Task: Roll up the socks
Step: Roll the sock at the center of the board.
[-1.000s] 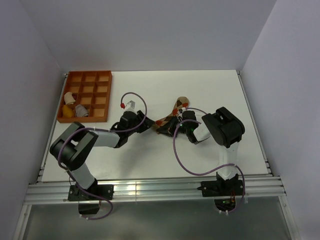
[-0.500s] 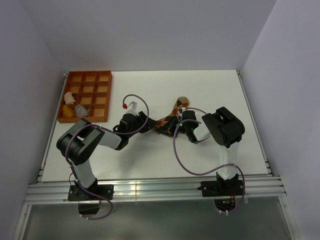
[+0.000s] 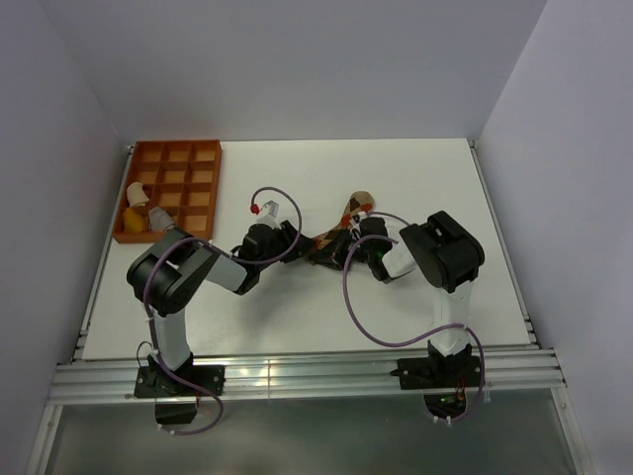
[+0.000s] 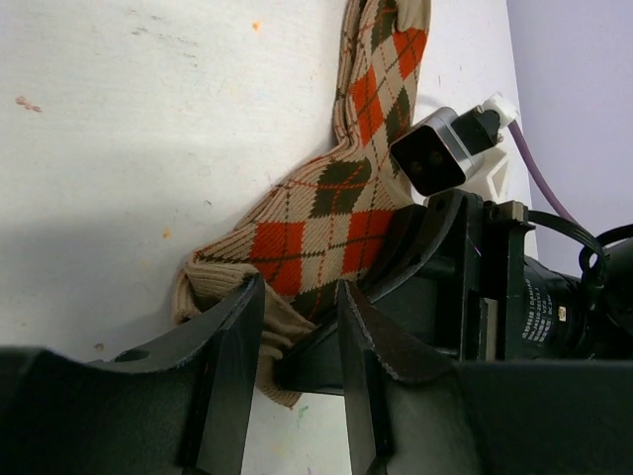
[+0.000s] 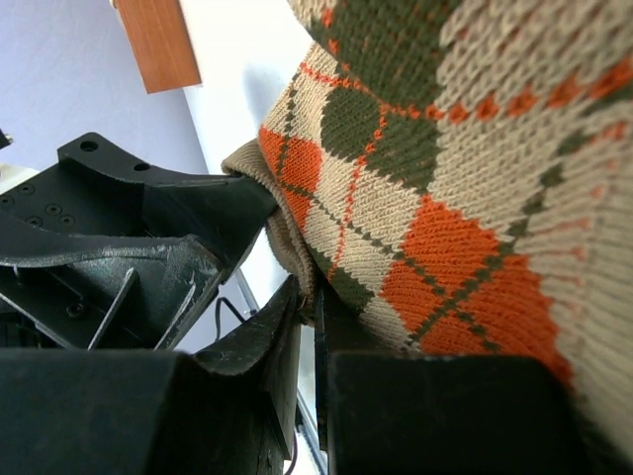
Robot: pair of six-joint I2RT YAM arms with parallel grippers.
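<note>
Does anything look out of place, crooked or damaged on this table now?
Nothing looks spilled or broken. Only the argyle sock lies askew: it is bent in the middle, and its ribbed end is bunched where the right gripper pinches it and the left gripper straddles it.

1. White bench, top view: lightly scuffed, w/ small orange specks.
2. Far-left corner: orange compartment tray sits on the bench.
3. Centre: tan argyle sock lies bent on the surface, ribbed cuff toward near-left.
</note>
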